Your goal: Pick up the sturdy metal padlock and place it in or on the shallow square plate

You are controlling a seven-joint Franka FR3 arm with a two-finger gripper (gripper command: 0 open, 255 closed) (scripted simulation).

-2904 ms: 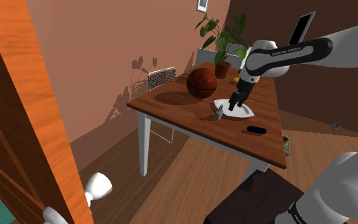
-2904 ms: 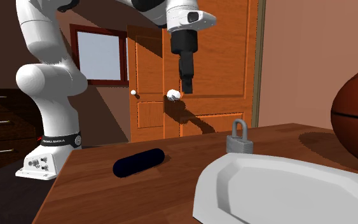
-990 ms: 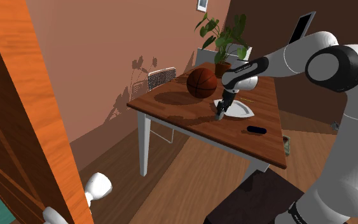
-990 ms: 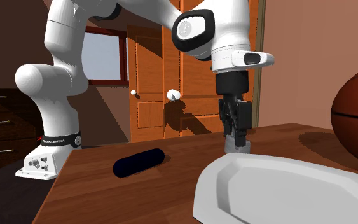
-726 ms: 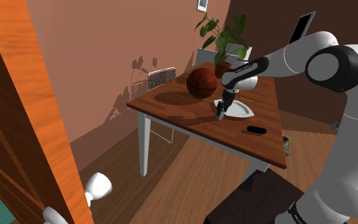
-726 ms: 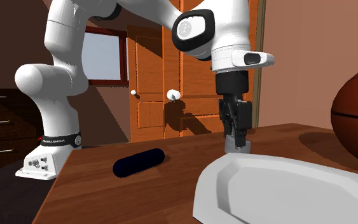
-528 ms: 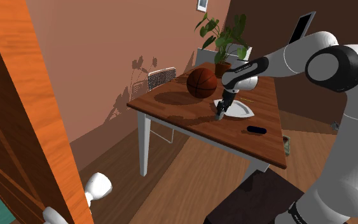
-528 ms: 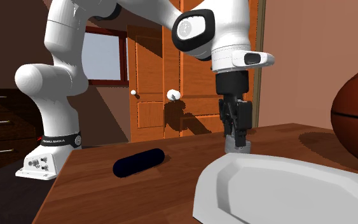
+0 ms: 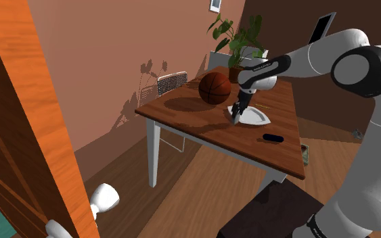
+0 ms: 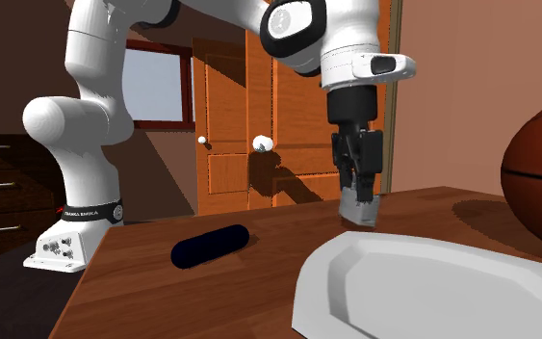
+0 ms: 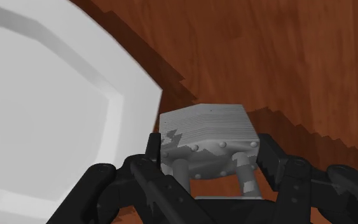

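The grey metal padlock [image 10: 360, 211] hangs just above the wooden table [image 10: 153, 289], tilted a little, beside the near rim of the white shallow plate [image 10: 432, 279]. My black gripper [image 10: 360, 197] is shut on the padlock, coming down from above and clasping it around the shackle. In the wrist view the padlock's ribbed body [image 11: 209, 130] juts out beyond the gripper [image 11: 212, 168], with the plate [image 11: 37, 114] right beside it. From the shoulder view the gripper [image 9: 235, 117] hovers at the plate's [image 9: 256, 117] edge.
A basketball [image 9: 214, 88] rests on the table behind the plate. A dark blue capsule-shaped object [image 10: 209, 245] lies nearer the arm's base. A potted plant [image 9: 237, 40] stands at the far end, and a chair [image 9: 170, 82] by the wall. An orange door [image 10: 297, 116] stands behind.
Earlier the gripper came down from above onto the standing padlock and shut on it. In the last half second it rose slightly, lifting the padlock off the table.
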